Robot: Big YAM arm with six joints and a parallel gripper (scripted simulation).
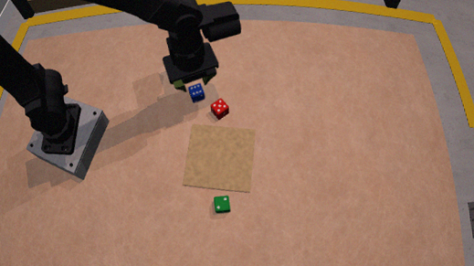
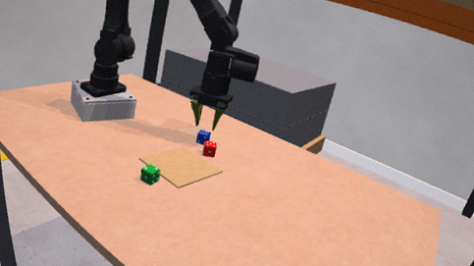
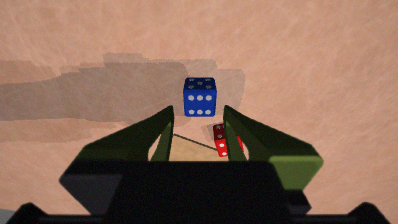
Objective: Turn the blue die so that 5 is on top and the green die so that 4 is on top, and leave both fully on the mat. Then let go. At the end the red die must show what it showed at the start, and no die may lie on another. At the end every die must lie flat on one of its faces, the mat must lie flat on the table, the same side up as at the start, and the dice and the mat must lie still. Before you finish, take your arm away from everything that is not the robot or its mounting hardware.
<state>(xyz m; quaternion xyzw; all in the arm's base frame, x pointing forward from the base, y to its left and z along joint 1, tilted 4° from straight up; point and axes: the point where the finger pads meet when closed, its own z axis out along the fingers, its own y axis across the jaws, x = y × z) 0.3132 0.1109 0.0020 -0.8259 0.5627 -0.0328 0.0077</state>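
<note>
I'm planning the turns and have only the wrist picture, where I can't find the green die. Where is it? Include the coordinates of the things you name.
Observer: The green die [image 1: 222, 204] [image 2: 150, 175] lies on the table, just off the mat [image 1: 220, 161] [image 2: 180, 167] [image 3: 192, 148], on the side away from the red die [image 1: 220, 108] [image 2: 210, 149] [image 3: 220, 142].
Operator: Which number does it have on top?
Observer: Two.
Operator: A finger partly hides the red die from me. What is on its top?
Observer: Five, seen from above.

I see: grey walls [image 2: 389, 85] | grey floor [image 1: 470, 68], yellow line [image 1: 313, 6] | dark box [image 2: 249, 89] behind table [image 2: 294, 220]
</note>
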